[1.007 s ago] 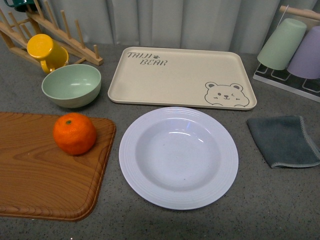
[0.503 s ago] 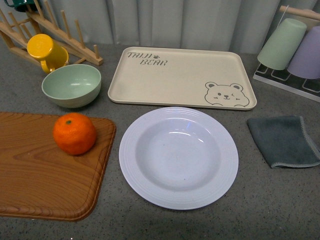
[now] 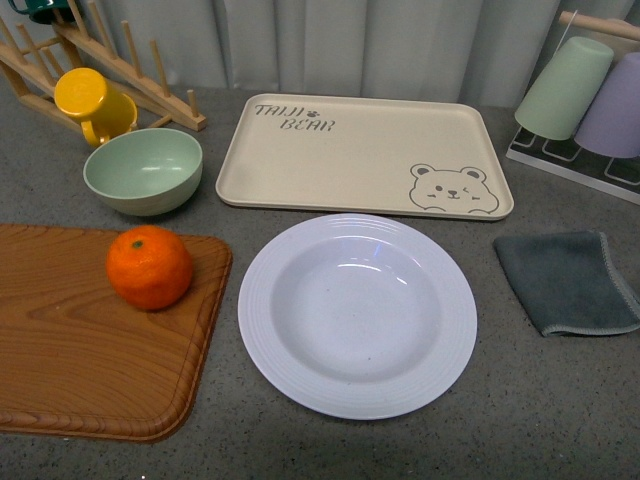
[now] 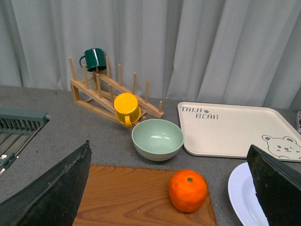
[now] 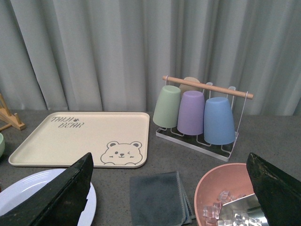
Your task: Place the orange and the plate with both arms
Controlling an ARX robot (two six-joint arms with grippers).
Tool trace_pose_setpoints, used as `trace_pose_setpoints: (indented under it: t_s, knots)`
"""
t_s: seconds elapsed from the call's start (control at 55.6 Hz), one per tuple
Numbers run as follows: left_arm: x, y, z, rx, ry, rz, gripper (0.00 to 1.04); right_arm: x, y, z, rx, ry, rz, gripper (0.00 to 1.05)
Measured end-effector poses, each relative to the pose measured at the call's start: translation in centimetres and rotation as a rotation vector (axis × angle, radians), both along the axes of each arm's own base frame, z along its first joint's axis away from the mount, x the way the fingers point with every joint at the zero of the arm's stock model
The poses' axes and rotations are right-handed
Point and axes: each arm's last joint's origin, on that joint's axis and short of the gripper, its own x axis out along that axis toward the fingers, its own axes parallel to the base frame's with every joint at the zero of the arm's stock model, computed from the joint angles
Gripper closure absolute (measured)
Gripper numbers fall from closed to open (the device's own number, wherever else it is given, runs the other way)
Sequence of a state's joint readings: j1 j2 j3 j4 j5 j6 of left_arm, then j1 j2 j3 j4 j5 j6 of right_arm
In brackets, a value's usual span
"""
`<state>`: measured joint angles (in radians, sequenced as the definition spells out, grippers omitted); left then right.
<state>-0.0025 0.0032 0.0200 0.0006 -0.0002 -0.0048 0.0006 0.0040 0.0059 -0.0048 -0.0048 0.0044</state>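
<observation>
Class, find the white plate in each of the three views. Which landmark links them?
Front view: plate central, directly before the bear tray.
Left wrist view: only a rim slice, beside the orange.
Right wrist view: partial rim, just before the tray.
Shared landmark: the bear tray, bordering the plate everywhere.

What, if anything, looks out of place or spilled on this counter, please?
Nothing stands out: the round orange mandarin sits intact on the wooden board, and the round white ridged plate lies flat and empty beside it.
</observation>
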Motion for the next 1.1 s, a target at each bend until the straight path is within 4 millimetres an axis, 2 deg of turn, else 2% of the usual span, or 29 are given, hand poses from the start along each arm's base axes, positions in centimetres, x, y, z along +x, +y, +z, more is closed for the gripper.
trace_pose_setpoints:
  t_s: [0.198, 0.306, 0.521, 0.593, 0.665, 0.737, 0.917, 1.097]
  knots:
    - [0.0, 0.0, 0.0, 0.0, 0.0, 0.001, 0.06, 0.0, 0.0, 0.0, 0.0, 0.0, 0.0, 0.09]
    - [0.2, 0.1, -1.0, -0.068, 0.137, 0.129, 0.06, 0.0, 0.0, 0.0, 0.0, 0.0, 0.0, 0.09]
    - [0.8, -0.1, -1.1, -0.113, 0.222, 0.049, 0.06, 0.0, 0.0, 0.0, 0.0, 0.0, -0.003, 0.09]
    - [2.8, -0.4, 0.0, -0.148, 0.197, -0.01, 0.06, 0.0, 0.0, 0.0, 0.0, 0.0, -0.003, 0.09]
    - [6.2, -1.7, 1.2, -0.164, 0.212, -0.042, 0.06, 0.0, 0.0, 0.0, 0.0, 0.0, -0.003, 0.09]
    - [8.9, -3.0, 1.4, -0.157, 0.264, -0.075, 0.06, 0.0, 0.0, 0.0, 0.0, 0.0, -0.003, 0.09]
    - [13.5, -5.6, -0.7, -0.139, 0.421, -0.145, 0.06, 0.0, 0.0, 0.0, 0.0, 0.0, -0.003, 0.09]
    - [17.0, -7.2, -2.9, -0.124, 0.523, -0.183, 0.06, 0.0, 0.0, 0.0, 0.0, 0.0, -0.003, 0.09]
